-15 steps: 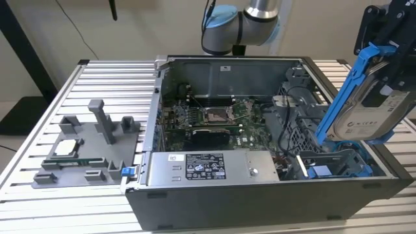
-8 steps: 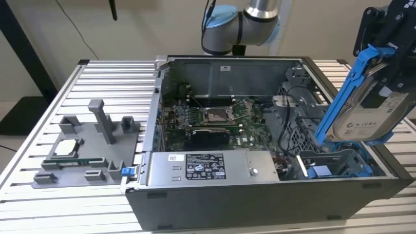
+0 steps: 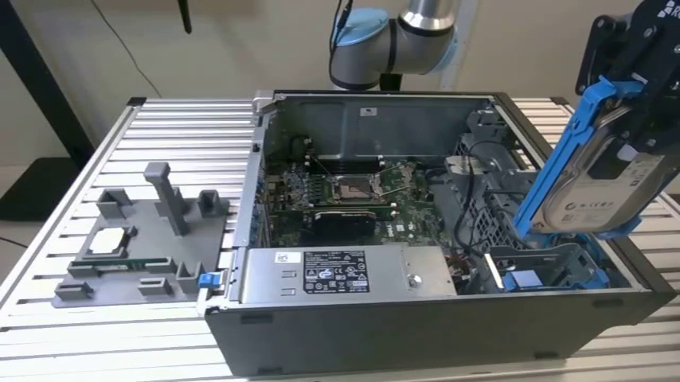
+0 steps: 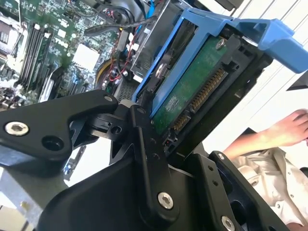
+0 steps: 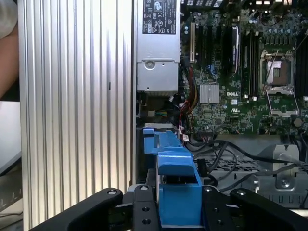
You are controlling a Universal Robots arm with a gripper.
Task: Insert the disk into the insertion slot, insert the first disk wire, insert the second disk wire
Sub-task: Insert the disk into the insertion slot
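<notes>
1. The gripper (image 3: 629, 87) is clamped on the disk (image 3: 595, 183), one finger on each side of its blue carrier. The first wrist view shows the carrier pinched between the black fingers (image 5: 144, 211).
2. In the exterior view the disk hangs at three o'clock, tilted near upright. It is above the insertion slot (image 3: 568, 267) and clear of it.
3. At five o'clock sits an open drive bay with blue plastic parts. Black cables (image 3: 467, 199) loop across the open computer case (image 3: 425, 326) between the motherboard (image 3: 340, 191) and the drive cage.
4. The silver power-supply box (image 3: 340, 274) at six o'clock has a white printed label, and the disk has a white label too.
5. A grey fixture (image 3: 149, 239) lies at nine o'clock on the slatted aluminium table (image 3: 64, 334).
6. A person's hand (image 4: 286, 127) shows in the second wrist view. A beige wall (image 3: 244, 40) stands at twelve o'clock behind the arm (image 3: 393, 36).
</notes>
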